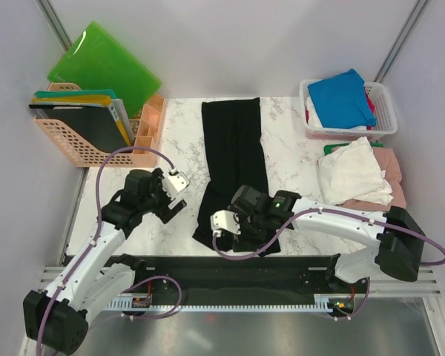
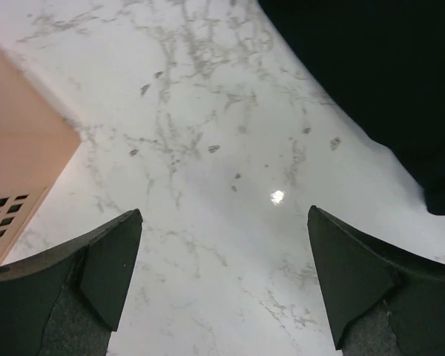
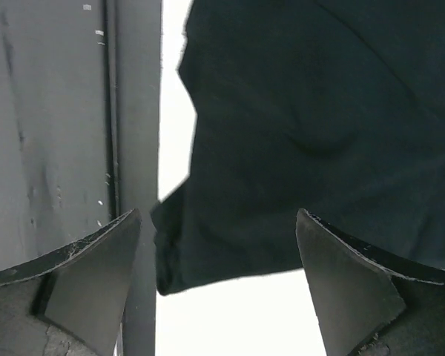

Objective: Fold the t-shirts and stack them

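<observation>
On veined marble [image 1: 179, 137] — long, matte black t-shirt [image 1: 233, 159].

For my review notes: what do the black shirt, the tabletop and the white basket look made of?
Black t-shirt: soft matte cloth, probably cotton; it lies limp with creases. Table: glossy white marble-patterned top, a light glint shows; stone or laminate, unclear. White basket: likely moulded plastic, slotted walls.
</observation>
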`<state>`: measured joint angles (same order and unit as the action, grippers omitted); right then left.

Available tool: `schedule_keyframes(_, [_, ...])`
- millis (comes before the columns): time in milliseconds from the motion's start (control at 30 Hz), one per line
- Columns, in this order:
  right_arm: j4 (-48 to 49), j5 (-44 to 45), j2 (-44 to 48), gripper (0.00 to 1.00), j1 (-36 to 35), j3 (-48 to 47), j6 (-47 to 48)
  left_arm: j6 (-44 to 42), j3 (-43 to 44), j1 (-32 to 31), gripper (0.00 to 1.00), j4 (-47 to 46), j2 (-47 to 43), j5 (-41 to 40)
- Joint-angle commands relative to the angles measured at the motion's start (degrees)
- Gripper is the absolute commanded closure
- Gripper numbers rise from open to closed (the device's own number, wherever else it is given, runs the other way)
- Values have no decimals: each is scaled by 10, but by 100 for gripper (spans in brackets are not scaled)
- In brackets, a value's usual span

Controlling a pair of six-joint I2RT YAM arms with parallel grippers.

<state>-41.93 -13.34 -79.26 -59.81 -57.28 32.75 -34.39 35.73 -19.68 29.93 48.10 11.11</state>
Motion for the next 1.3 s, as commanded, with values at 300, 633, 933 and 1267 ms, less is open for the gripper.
schedule_keyframes(300, [109, 111, -74, 7, -22, -14, -6, 1, 19, 35, 0, -49, -18, -58])
schedule_keyframes(633, [105, 1, -164, 2, 203, -192, -74, 20, 65, 46, 0, 26, 37, 15])
schedule_keyframes(933, [-8, -78, -385, 2, 364, -515, -165, 49, 199, 50, 0, 64, 240, 109])
schedule_keyframes(1267, [-46, 56, -534, 2, 395, -701, -147, 43, 412, 99, 0, 176, 498, 256])
